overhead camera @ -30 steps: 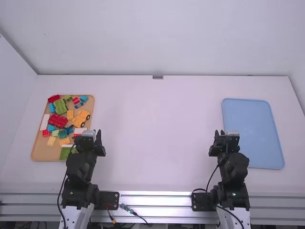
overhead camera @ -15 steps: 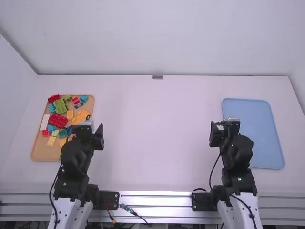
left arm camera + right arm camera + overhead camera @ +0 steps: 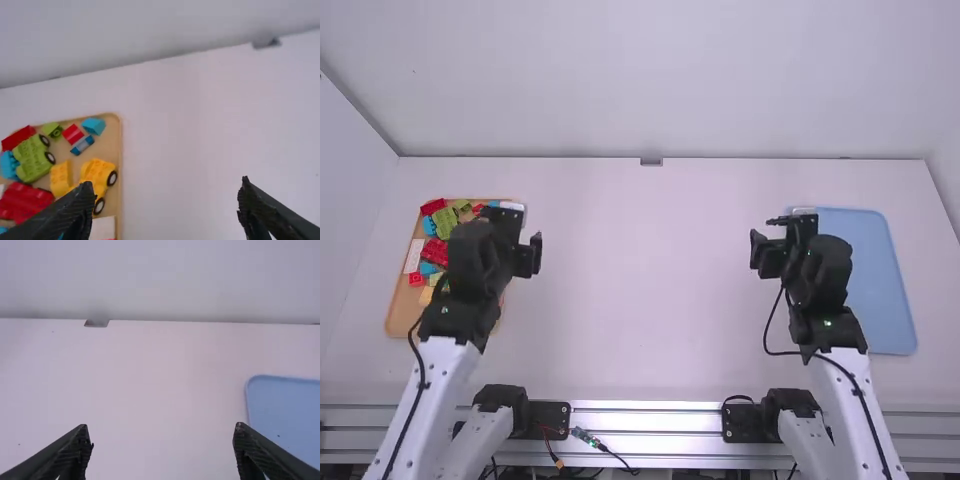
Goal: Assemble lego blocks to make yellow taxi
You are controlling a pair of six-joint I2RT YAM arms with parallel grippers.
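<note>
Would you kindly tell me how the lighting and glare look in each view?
High view: bright glare on the metal rail, fairly even light on the table; left wrist view: left end effector dark against the pale table; right wrist view: right end effector likewise dark.

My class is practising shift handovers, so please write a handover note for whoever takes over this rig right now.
Left gripper: open, holding nothing, near the tan tray.
Right gripper: open, holding nothing, near the blue tray.
Parts: yellow wheeled base and yellow block lie in the tan tray among other colours.
Done: no taxi assembly seen.
Left: probably pick out the yellow pieces, then join them.
</note>
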